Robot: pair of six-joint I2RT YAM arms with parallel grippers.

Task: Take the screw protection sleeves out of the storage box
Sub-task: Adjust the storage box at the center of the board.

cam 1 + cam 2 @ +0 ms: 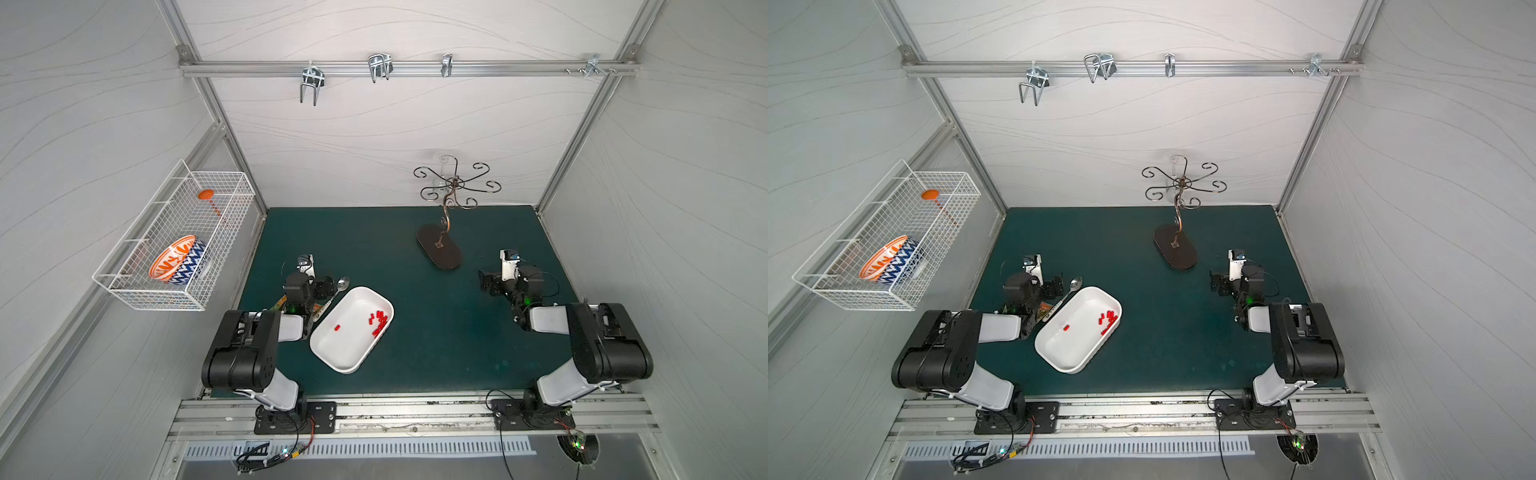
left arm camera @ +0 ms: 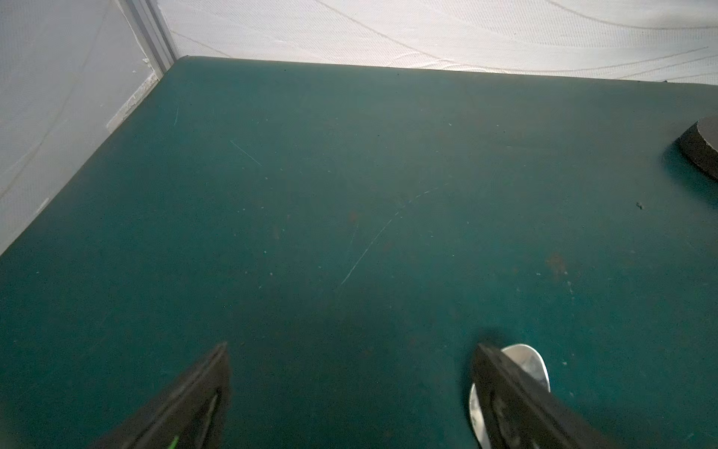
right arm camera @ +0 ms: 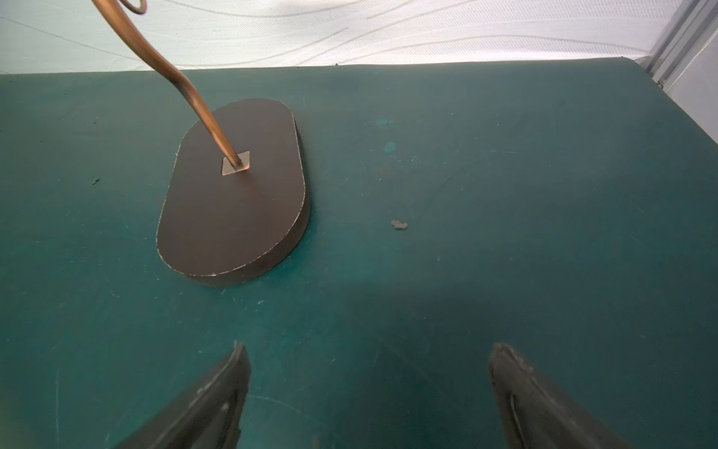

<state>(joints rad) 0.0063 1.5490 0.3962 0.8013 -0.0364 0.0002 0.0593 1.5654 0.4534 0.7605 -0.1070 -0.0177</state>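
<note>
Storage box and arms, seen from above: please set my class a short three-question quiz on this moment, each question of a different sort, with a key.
1. True or false: every one of the screw protection sleeves lies inside the storage box.
2. Which of these lies on the mat beside the storage box? A) spoon B) fork C) bowl
3. Fill in: the fingers of the left gripper and right gripper stand ___, holding nothing.
Key: 1 true; 2 A; 3 open.
</note>
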